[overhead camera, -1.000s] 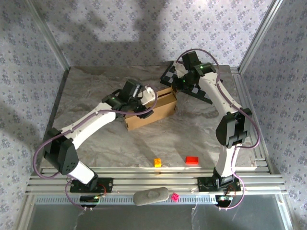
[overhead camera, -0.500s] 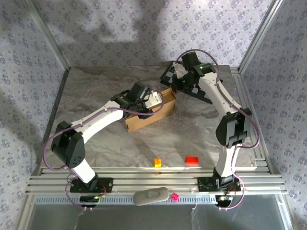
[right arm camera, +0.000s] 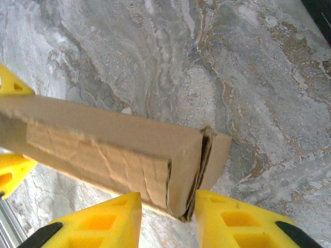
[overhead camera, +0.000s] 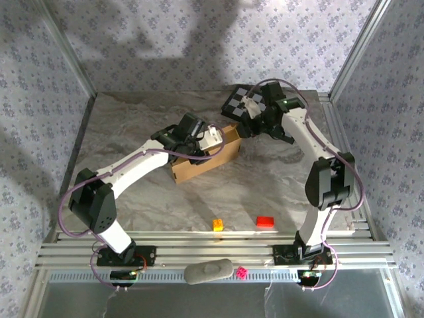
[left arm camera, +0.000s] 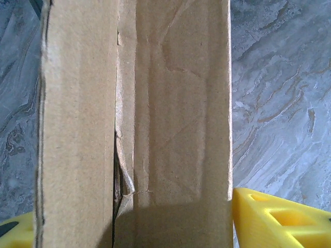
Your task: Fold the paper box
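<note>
paper box (overhead camera: 202,164) looks light, stiff, crease-prone; left gripper (left arm camera: 132,222) clamps across it, right gripper (right arm camera: 168,217) slack astride its end; hold by walls.

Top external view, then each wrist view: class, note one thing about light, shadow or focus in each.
Top external: broad soft shadows lie on the back wall; left wrist: a shadow darkens the near end of the paper box; right wrist: even light, with sharp veining on the table.

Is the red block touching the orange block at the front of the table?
Apart. The top view shows bare table between the red block and the orange block.
</note>
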